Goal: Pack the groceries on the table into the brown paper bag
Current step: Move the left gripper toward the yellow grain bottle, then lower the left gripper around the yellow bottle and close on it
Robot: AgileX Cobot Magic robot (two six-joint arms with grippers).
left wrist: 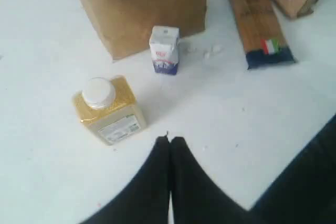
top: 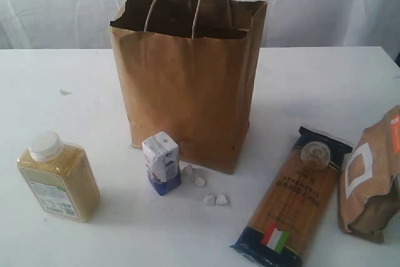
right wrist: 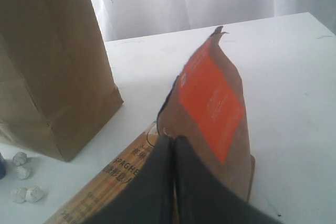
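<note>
The brown paper bag (top: 187, 85) stands open and upright at the middle of the white table (top: 312, 79). The yellow grain bottle (top: 57, 176) stands at the front left. The white-blue carton (top: 162, 162) stands by the bag's front. The dark-blue spaghetti pack (top: 294, 198) lies flat at the right, with the brown pouch (top: 372, 179) beside it. My left gripper (left wrist: 170, 140) is shut and empty above bare table, short of the bottle (left wrist: 107, 108). My right gripper (right wrist: 170, 139) is shut and empty, in front of the pouch (right wrist: 210, 103) and spaghetti pack (right wrist: 105, 182). Jar and can are out of view.
Several small white pebble-like bits (top: 215, 199) lie on the table between the carton and the spaghetti pack. A white curtain (top: 325, 4) hangs behind the table. Neither arm shows in the exterior view.
</note>
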